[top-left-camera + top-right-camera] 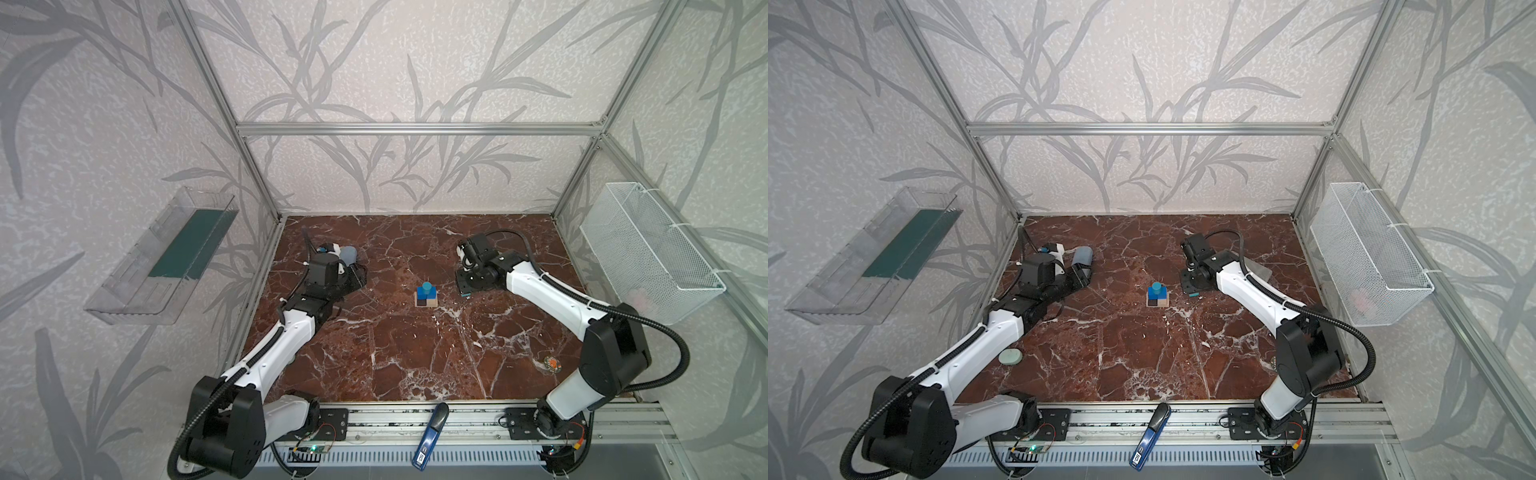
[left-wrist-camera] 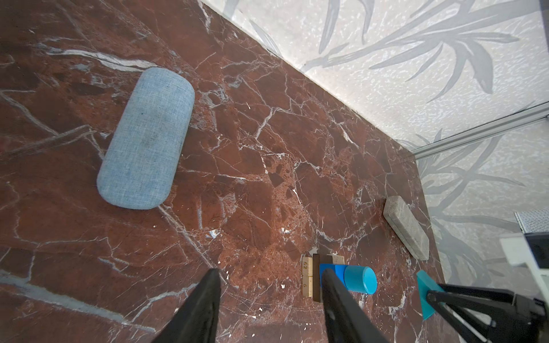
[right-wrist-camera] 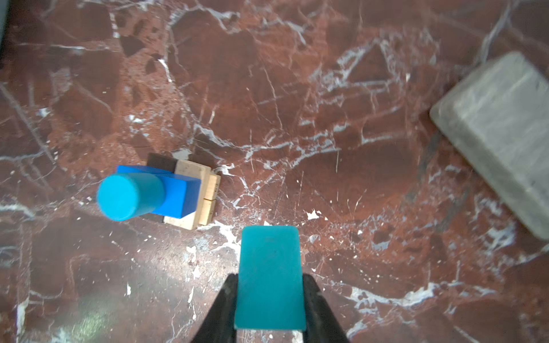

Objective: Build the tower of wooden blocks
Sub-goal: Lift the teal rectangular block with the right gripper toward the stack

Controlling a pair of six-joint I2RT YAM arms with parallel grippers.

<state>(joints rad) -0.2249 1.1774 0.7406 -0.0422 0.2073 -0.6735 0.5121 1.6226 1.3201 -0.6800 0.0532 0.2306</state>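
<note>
Mid-frame in a top view, the tower (image 1: 425,296) stands built up to its cylinder (image 1: 427,287); the right pincer (image 3: 270,280) grips the remaining teal block (image 3: 269,252), the left pincer (image 2: 270,274) is spread empty.

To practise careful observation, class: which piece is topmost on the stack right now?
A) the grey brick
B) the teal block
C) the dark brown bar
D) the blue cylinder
D: the blue cylinder stands on the blue block, while the teal block is off to the side, held between the fingers of the right gripper.
</note>
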